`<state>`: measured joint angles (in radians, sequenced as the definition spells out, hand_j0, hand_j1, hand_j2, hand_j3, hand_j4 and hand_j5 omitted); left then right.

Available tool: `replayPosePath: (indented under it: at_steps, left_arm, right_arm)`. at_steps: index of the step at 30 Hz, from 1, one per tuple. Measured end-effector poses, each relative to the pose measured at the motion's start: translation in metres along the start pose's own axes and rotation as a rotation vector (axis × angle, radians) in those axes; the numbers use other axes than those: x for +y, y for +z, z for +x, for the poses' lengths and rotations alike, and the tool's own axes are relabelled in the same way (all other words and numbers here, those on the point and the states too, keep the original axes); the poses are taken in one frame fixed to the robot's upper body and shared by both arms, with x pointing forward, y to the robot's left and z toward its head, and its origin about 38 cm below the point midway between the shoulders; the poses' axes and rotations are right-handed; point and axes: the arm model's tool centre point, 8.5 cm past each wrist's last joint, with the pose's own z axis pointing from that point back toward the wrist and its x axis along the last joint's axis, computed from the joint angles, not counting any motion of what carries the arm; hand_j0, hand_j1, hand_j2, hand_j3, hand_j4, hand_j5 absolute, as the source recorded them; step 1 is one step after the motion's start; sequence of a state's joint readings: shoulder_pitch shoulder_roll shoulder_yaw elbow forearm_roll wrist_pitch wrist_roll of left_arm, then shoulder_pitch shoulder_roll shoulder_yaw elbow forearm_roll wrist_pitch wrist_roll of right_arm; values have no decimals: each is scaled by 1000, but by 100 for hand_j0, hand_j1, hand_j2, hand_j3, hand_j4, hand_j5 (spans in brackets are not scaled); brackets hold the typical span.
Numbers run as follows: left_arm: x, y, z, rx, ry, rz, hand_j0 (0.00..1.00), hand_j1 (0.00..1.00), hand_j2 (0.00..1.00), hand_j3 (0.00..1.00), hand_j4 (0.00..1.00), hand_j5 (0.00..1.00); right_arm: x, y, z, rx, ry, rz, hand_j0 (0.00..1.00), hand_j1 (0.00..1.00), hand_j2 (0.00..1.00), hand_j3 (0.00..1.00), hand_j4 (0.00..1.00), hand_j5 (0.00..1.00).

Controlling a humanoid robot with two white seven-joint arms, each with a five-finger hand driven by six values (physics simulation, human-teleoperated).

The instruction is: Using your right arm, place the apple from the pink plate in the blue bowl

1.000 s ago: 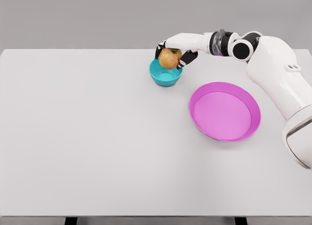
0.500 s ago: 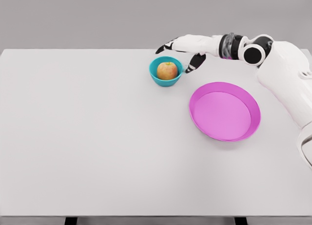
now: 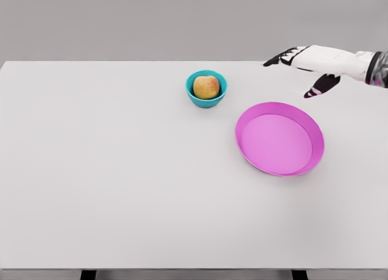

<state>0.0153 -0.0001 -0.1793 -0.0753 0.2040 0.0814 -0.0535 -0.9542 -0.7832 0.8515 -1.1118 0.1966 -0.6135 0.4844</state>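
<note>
Apple [image 3: 206, 86] in the bowl [image 3: 195, 96], resting at its centre, top rising a little above the rim. Skin yellow-orange with a redder blush on the right side; paler, yellower patch toward the upper left. Small dark dimple at the stem end, facing up. Roundish, whole, no visible blemish. Fills most of the bowl's opening, only a thin ring of teal interior showing around it.

Bowl small, teal-blue, upright, near the far edge of the table [image 3: 121, 171], left of centre-right. Well apart from the plate [image 3: 314, 134].

Plate pink-magenta, wide and shallow, raised rim, nothing on it. Sits nearer the camera and to the right of the bowl.

Right hand [image 3: 306, 65] above the far right part of the table, beyond the plate, well apart from bowl and apple. White forearm entering from the right edge, dark wrist band just at the frame border. Fingers [image 3: 277, 59] spread and extended, pointing left; thumb [image 3: 321, 86] angled down and toward the camera. Holding nothing, touching nothing.

Left arm out of view.

Table white, plain; grey wall behind; two dark legs at the bottom edge.
</note>
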Motion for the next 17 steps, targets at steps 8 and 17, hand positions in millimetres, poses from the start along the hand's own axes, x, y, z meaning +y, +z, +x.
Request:
replayPosePath:
  at_steps: [8,17]
  left_arm:
    - [0,0,0,0,0,0,100,100,100,100,100,100]
    - [0,0,1,-2,0,0,100,100,100,100,100,100]
  right_arm:
    - [24,23,-3,16,-32,12,100,100,100,100,100,100]
    - [27,38,-4,30,-26,16,100,100,100,100,100,100]
